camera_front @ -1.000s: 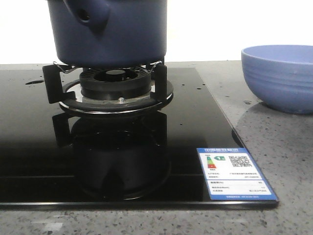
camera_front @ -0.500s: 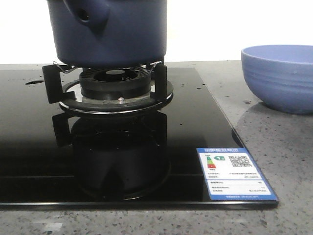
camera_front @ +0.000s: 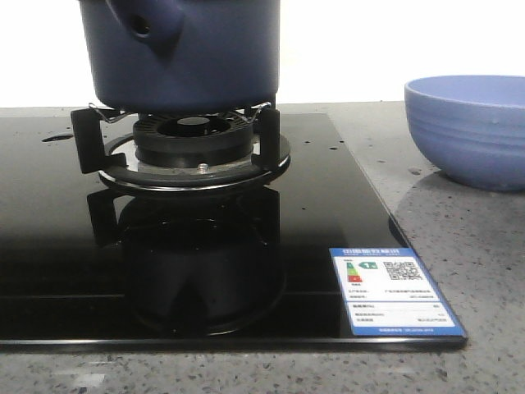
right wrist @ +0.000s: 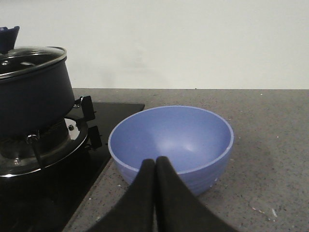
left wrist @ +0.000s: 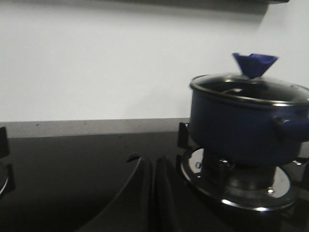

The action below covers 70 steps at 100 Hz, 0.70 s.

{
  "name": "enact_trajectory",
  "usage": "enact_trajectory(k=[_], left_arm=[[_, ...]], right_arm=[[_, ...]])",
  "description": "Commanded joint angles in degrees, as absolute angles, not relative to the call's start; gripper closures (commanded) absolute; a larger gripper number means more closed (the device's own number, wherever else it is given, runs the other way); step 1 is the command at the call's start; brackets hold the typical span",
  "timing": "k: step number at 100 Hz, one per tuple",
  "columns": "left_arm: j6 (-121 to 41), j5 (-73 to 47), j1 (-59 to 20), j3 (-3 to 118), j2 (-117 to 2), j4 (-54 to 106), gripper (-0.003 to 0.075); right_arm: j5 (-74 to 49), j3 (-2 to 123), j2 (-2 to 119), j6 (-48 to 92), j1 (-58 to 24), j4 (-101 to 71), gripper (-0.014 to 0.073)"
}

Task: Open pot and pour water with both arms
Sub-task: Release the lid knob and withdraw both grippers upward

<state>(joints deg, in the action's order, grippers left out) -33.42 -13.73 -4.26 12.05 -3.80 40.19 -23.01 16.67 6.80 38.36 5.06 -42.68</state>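
Observation:
The dark navy pot [camera_front: 189, 53] stands on the gas burner [camera_front: 193, 148], its stubby hollow handle [camera_front: 148, 25] toward the camera. In the left wrist view the pot [left wrist: 241, 121] carries a glass lid [left wrist: 248, 89] with a blue knob [left wrist: 254, 64]; it also shows in the right wrist view [right wrist: 31, 92]. My left gripper [left wrist: 153, 162] is shut and empty, low over the black cooktop beside the burner. My right gripper [right wrist: 155, 164] is shut and empty, just in front of the periwinkle bowl [right wrist: 171, 142]. Neither gripper shows in the front view.
The black glass cooktop [camera_front: 49, 246] has an energy label [camera_front: 392, 289] at its front right corner. The periwinkle ribbed bowl [camera_front: 467, 127] stands on the speckled grey counter [camera_front: 476, 263] to the right of the cooktop. A white wall runs behind.

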Motion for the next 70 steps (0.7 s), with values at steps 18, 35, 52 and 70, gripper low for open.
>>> enact_trajectory(k=[18,35,52,70], left_arm=[[2.5,-2.2,-4.0,5.0,-3.2,3.2,0.0741],[3.5,-2.0,-4.0,-1.0,2.1,2.4,0.0741],[3.4,-3.3,-4.0,-2.0,1.9,3.2,0.0741],[3.3,-3.6,-5.0,-1.9,1.9,3.6,0.0741]], right_arm=[[-19.2,18.0,7.3,38.8,5.3,-44.1,0.0655],[-19.2,18.0,7.3,38.8,5.3,-44.1,0.0655],[-19.1,18.0,7.3,38.8,5.3,-44.1,0.0655],[-19.0,18.0,7.3,38.8,5.3,-44.1,0.0655]])
